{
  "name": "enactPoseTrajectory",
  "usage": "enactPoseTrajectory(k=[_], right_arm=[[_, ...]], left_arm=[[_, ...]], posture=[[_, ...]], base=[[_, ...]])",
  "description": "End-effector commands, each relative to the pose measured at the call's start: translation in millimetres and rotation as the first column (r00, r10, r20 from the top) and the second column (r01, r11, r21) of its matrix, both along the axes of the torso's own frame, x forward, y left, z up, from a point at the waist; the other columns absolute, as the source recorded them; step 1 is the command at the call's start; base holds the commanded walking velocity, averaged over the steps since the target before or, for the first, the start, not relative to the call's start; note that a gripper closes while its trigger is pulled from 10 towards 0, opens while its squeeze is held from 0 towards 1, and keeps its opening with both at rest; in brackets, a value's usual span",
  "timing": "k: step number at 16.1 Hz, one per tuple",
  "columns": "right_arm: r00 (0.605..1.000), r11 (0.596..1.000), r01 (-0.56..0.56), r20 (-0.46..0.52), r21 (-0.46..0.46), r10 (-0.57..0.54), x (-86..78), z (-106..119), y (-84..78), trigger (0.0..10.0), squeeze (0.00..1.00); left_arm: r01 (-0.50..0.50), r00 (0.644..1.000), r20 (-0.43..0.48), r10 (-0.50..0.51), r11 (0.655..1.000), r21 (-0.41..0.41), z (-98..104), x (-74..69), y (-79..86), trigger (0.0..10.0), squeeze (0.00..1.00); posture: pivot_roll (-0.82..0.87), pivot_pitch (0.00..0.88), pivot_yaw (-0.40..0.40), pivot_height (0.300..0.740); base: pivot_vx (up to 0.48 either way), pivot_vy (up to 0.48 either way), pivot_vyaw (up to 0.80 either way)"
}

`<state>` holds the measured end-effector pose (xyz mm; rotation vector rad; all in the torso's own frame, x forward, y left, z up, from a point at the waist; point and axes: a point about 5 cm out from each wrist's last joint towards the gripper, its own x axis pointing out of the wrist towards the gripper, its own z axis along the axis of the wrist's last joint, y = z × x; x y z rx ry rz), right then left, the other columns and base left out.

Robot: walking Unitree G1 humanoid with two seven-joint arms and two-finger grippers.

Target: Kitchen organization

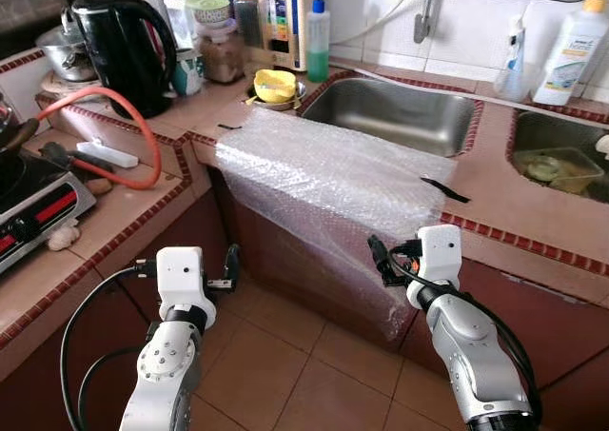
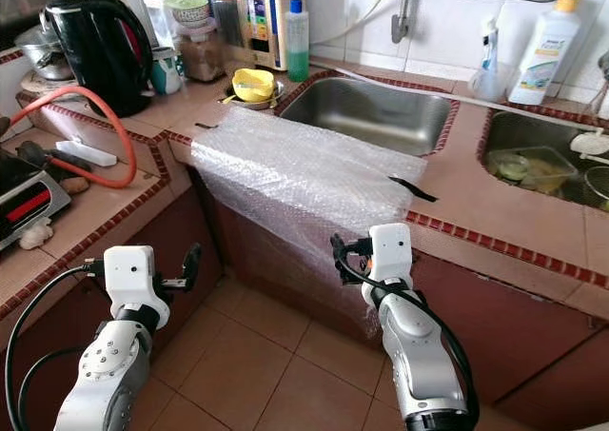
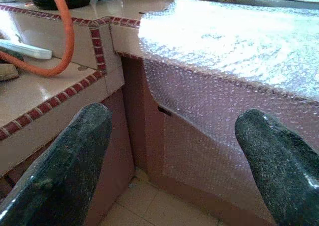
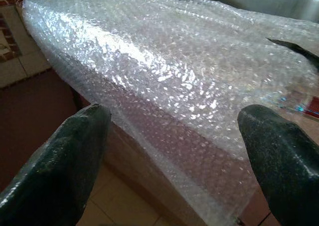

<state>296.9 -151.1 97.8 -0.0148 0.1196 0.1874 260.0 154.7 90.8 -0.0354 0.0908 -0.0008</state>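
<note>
Bubble wrap point(image 1: 324, 179) drapes over the counter point(image 1: 533, 203) edge before the sink point(image 1: 395, 112).

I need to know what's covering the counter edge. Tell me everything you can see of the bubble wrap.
The bubble wrap is a clear, shiny plastic sheet dotted with small bubbles. It lies flat on the tiled counter in front of the sink, then folds over the edge and hangs down the red cabinet front toward the floor. Black tape strips hold its corners. Both open tools, left tool and right tool, point at it without touching.
</note>
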Motion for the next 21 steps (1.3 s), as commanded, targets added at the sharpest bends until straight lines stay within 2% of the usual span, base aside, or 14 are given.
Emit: enactPoseTrajectory(k=[1, 6, 10, 11, 17, 20, 21], right_arm=[[1.000, 1.000, -0.002, 0.015, 0.004, 0.002, 0.0, 4.7, 2.8, 10.0, 0.00], [0.999, 1.000, -0.008, 0.035, 0.016, 0.007, -1.0, 6.4, 3.6, 10.0, 0.00], [0.999, 1.000, -0.006, 0.047, 0.007, 0.005, 1.1, 8.7, 3.4, 10.0, 0.00], [1.000, 1.000, -0.003, 0.031, 0.030, 0.002, 1.7, 7.0, 4.3, 10.0, 0.00], [0.999, 1.000, -0.007, 0.039, 0.016, 0.006, 1.8, 7.7, 4.2, 10.0, 0.00], [0.999, 1.000, -0.007, 0.038, 0.015, 0.007, 1.5, 7.2, 4.7, 10.0, 0.00], [0.999, 1.000, -0.008, 0.039, 0.015, 0.007, 1.5, 7.1, 5.4, 10.0, 0.00]], left_arm=[[-0.010, 1.000, 0.001, 0.010, 1.000, 0.000, 0.9, -0.4, 3.0, 10.0, 0.00], [-0.010, 1.000, 0.002, 0.010, 1.000, 0.003, 1.1, -0.7, 3.5, 10.0, 0.00], [-0.013, 1.000, 0.003, 0.013, 1.000, 0.003, 1.0, 1.1, 4.1, 10.0, 0.00], [-0.012, 1.000, 0.004, 0.012, 1.000, 0.003, 1.2, 1.5, 4.2, 10.0, 0.00], [-0.011, 1.000, 0.008, 0.011, 1.000, 0.008, 2.1, 1.7, 5.6, 10.0, 0.00], [-0.021, 1.000, 0.022, 0.020, 0.999, 0.045, 3.5, 1.6, 6.7, 10.0, 0.00], [-0.008, 1.000, 0.024, 0.007, 1.000, 0.028, 3.7, 1.8, 5.9, 10.0, 0.00]], posture=[[-0.12, 0.000, 0.070, 0.740], [-0.12, 0.000, 0.071, 0.740], [-0.12, 0.000, 0.070, 0.740], [-0.12, 0.000, 0.069, 0.740], [-0.12, 0.000, 0.069, 0.740], [-0.12, 0.000, 0.072, 0.740], [-0.12, 0.000, 0.073, 0.740]], base=[[0.000, 0.000, -0.75], [0.000, 0.000, -0.75], [0.000, 0.000, 0.00], [0.000, 0.000, -0.74], [0.000, 0.000, -0.73], [0.000, 0.000, -0.73], [0.000, 0.000, -0.74]])
